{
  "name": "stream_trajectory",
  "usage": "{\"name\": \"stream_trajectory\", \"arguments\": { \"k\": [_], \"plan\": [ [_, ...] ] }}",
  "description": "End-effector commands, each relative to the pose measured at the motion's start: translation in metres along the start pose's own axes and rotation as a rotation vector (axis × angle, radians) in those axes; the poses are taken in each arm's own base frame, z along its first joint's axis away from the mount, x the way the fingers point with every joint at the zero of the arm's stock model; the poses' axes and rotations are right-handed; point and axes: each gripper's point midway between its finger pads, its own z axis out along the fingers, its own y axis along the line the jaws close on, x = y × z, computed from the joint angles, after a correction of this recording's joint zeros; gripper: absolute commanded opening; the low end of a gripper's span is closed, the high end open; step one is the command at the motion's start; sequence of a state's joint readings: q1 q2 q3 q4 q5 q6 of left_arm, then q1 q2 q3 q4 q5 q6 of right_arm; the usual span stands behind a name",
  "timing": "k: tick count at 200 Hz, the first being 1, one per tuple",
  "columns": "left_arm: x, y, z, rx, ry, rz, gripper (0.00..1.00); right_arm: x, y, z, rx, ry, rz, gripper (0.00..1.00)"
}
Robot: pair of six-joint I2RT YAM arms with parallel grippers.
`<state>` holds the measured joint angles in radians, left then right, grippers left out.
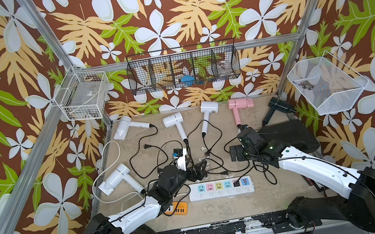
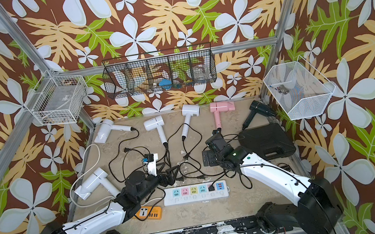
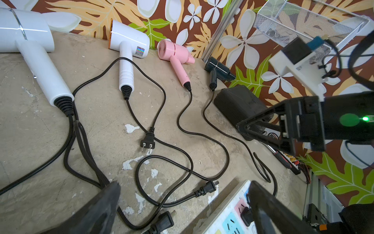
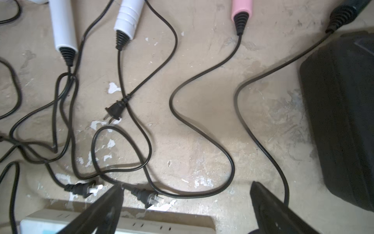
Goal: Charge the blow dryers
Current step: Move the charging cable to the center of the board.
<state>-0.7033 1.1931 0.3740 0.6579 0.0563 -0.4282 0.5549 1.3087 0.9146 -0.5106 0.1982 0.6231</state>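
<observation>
So far just one plug (image 1: pixel 236 183) sits in the white strip (image 1: pixel 221 193), seemingly from the black dryer (image 1: pixel 279 105), though its cord is partly hidden by the right arm. The pink dryer (image 1: pixel 240 104) and four white dryers (image 1: pixel 174 120) lie along the back and left of the table (image 1: pixel 223 207), their plugs loose among tangled cords, yet to go in. The left claw (image 3: pixel 183 183) and right claw (image 4: pixel 186 186) hover near the strip, both wide open and empty.

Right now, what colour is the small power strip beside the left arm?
The small power strip is orange; shows best in a top view.
</observation>
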Motion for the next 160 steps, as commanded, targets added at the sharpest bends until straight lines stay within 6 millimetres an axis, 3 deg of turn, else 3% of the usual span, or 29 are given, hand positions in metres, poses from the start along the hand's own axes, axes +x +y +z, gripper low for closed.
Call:
{"name": "stream_trajectory", "arguments": {
  "k": [1, 82, 160],
  "plan": [
    [-0.003, 0.002, 0.000, -0.021, -0.006, 0.010, 1.00, 0.005, -0.010, 0.012, 0.041, 0.045, 0.089, 0.95],
    [-0.005, 0.002, -0.003, -0.018, -0.014, 0.008, 1.00, 0.037, -0.016, 0.048, 0.115, 0.195, 0.185, 0.63],
    [-0.006, 0.000, -0.004, -0.010, -0.017, 0.002, 1.00, 0.062, -0.028, 0.061, 0.169, 0.256, 0.223, 0.59]
  ]
}}
